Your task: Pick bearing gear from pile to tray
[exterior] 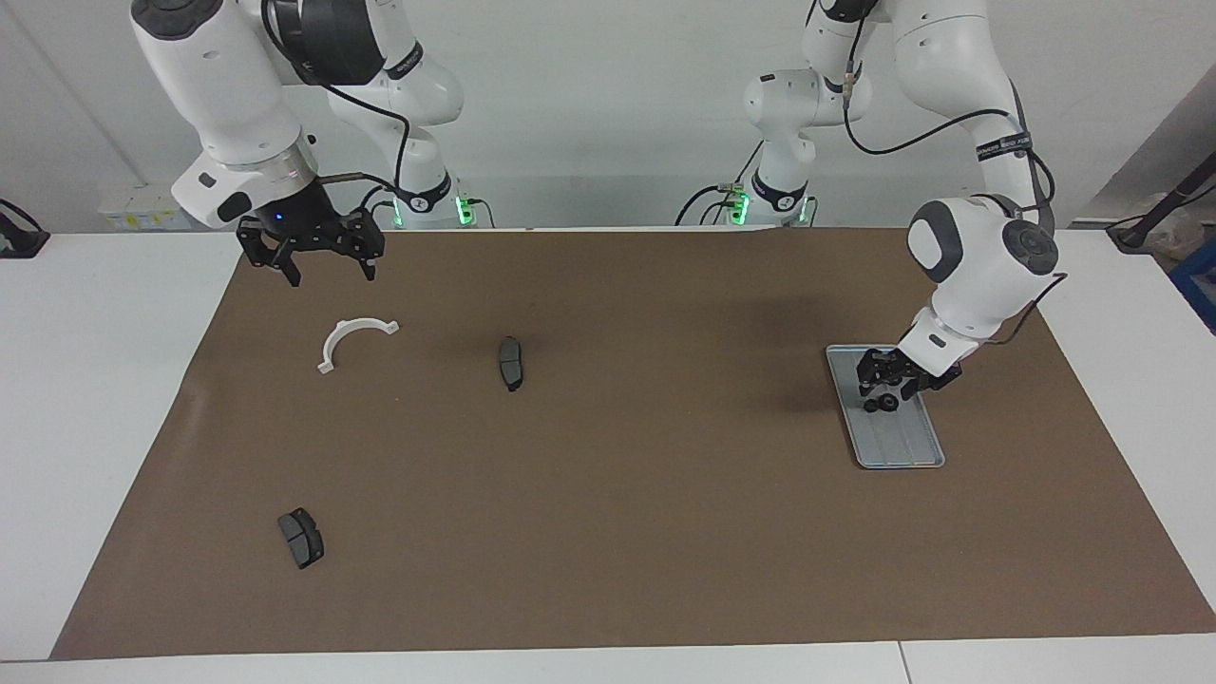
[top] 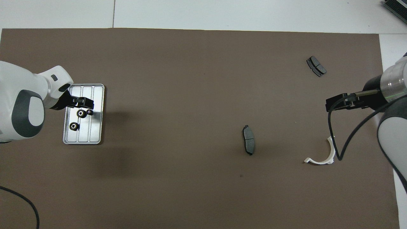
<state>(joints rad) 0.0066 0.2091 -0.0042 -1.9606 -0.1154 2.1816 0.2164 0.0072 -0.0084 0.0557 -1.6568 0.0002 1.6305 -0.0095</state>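
Note:
The silver tray lies on the brown mat toward the left arm's end of the table; it also shows in the overhead view. Three small black gears lie on it, two larger ones and a tinier one. In the facing view they show as a dark cluster. My left gripper hangs open just over these gears and shows in the overhead view too. My right gripper is open and empty above the white half-ring.
One dark brake pad lies mid-mat and shows in the overhead view. A second pad lies farther from the robots toward the right arm's end. The half-ring also shows in the overhead view.

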